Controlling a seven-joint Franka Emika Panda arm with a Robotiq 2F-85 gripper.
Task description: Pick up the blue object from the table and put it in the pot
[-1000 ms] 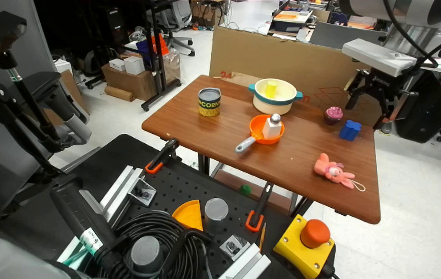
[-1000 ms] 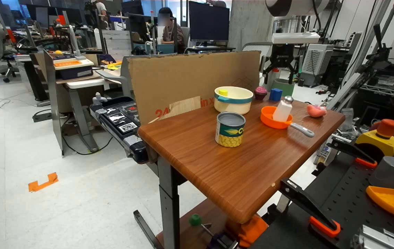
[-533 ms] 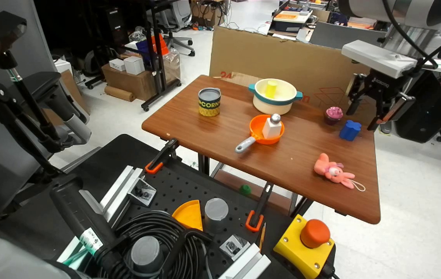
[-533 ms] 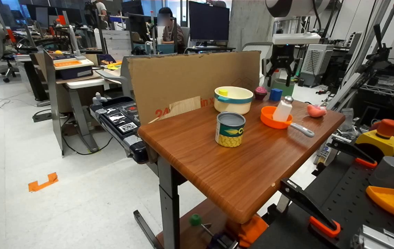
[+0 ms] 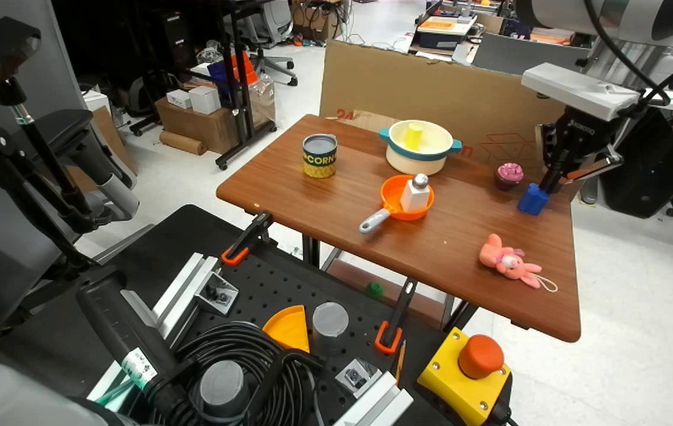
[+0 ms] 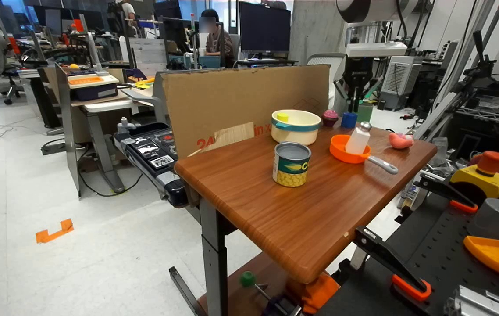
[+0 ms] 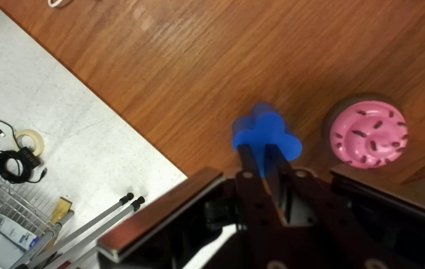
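The blue object [image 7: 270, 130], a lobed block, rests upright on the wooden table [image 5: 289, 189], close to one corner. The gripper [image 7: 260, 150] is positioned directly above it, fingers pointing down and drawn near together, still closing over the top. In the wrist view, blue shows in the narrow gap between the fingers, and the remaining lobes project past the fingertips. In both exterior views the tips meet the upper face, with the body of the block below them.

Just beside the block, apart from it, stands a toy cupcake [image 7: 370, 134] with pink icing and dark sprinkles. Beyond the cupcake is the pot [image 5: 408, 164], cream with a teal band and handles; a yellow cylinder [image 5: 414, 135] stands inside. The block is outside the pot, the cupcake lying between the two.

Near the pot sits an orange pan [image 5: 393, 190] with a grey handle, holding a tilted white shaker [image 5: 415, 198] with a metal top. A pink plush toy [image 5: 508, 263] lies by the table edge. A corn can [image 5: 320, 160] stands upright, well apart from the block. A cardboard sheet [image 5: 419, 77] stands along the edge behind the pot
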